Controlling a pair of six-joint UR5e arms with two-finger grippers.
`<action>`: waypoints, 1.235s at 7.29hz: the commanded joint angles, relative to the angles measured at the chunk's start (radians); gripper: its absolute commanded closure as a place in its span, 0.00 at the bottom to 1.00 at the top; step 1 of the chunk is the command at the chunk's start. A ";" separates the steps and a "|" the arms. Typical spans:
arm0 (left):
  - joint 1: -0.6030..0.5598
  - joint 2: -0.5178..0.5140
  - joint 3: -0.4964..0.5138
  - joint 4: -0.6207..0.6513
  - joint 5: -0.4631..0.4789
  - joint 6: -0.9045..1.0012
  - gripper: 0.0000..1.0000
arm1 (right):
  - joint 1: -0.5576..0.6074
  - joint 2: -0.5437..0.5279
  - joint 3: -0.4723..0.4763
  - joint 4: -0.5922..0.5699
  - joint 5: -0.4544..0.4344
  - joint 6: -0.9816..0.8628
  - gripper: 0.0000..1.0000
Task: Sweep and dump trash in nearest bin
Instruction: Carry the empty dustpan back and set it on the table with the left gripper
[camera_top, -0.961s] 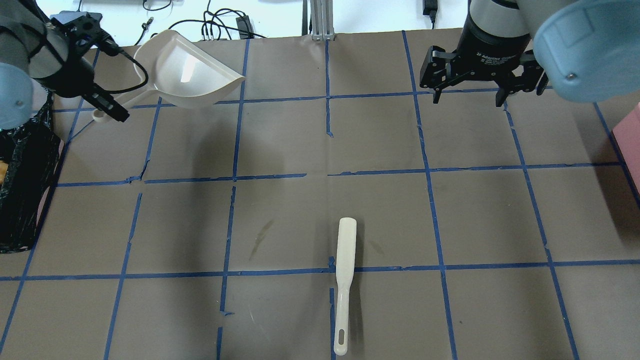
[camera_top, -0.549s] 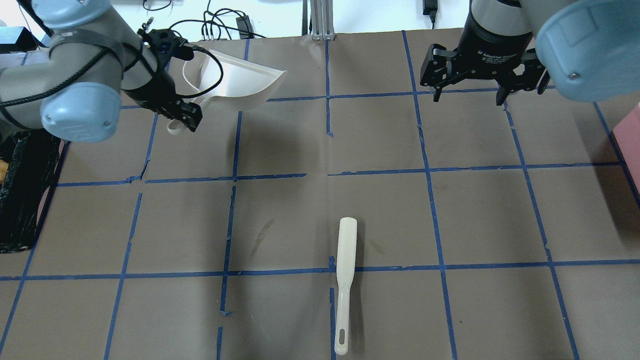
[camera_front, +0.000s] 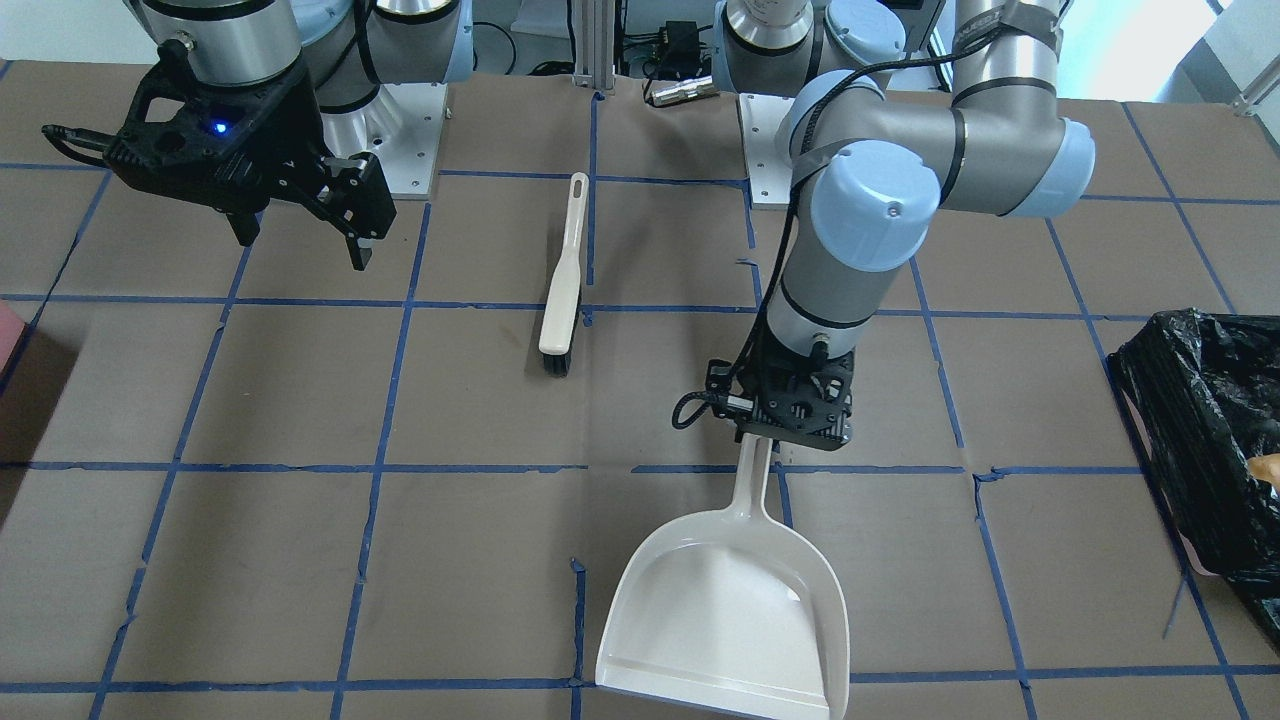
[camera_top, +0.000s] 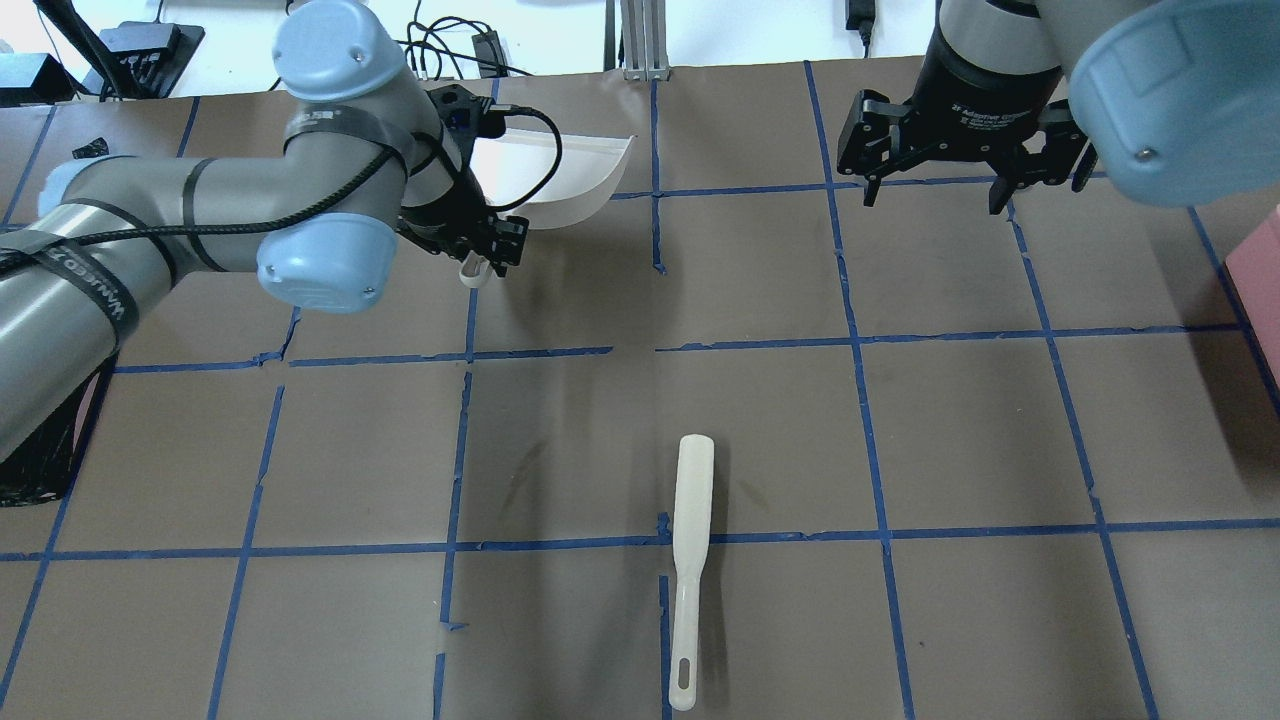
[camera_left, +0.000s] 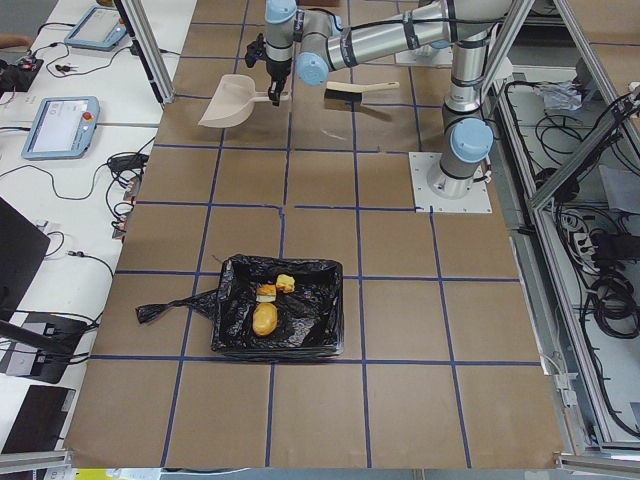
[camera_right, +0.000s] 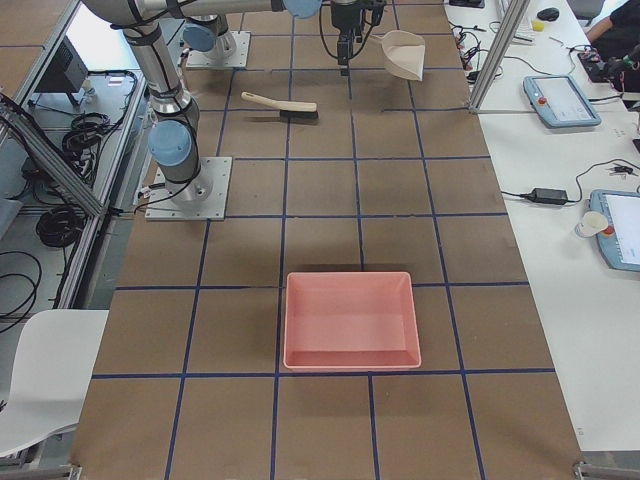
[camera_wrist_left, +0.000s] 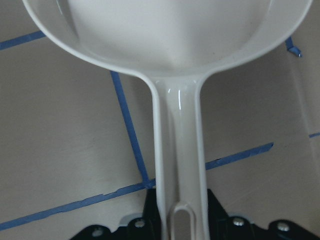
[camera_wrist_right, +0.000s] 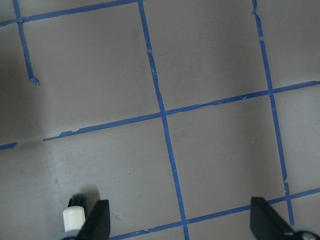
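My left gripper (camera_front: 790, 415) is shut on the handle of a cream dustpan (camera_front: 730, 610), which is empty and held over the far middle-left of the table (camera_top: 560, 180). The left wrist view shows the handle (camera_wrist_left: 177, 150) between the jaws. The black-bagged bin (camera_left: 330, 300) stands at the table's left end; a tan potato-like lump (camera_left: 264, 318), a golden-brown chunk (camera_left: 285, 284) and a pale chunk (camera_left: 266, 292) lie inside it. My right gripper (camera_top: 936, 200) is open and empty, hovering at the far right.
A cream hand brush (camera_top: 690, 520) lies on the table near the front middle, bristles down; its tip shows in the right wrist view (camera_wrist_right: 75, 212). A pink tray without a bag (camera_right: 350, 320) sits at the table's right end.
My left arm has swung right, away from the bin, carrying the dustpan toward the table's middle. The right arm and the brush have not moved.
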 joint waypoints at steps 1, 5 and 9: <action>-0.111 -0.080 0.000 0.108 0.001 -0.164 0.82 | 0.000 0.001 0.001 0.002 0.000 0.000 0.00; -0.216 -0.158 0.004 0.221 0.028 -0.208 0.82 | 0.000 0.000 0.001 -0.007 -0.003 -0.014 0.00; -0.250 -0.188 0.004 0.221 0.039 -0.272 0.79 | -0.001 0.003 0.001 -0.002 -0.001 -0.014 0.00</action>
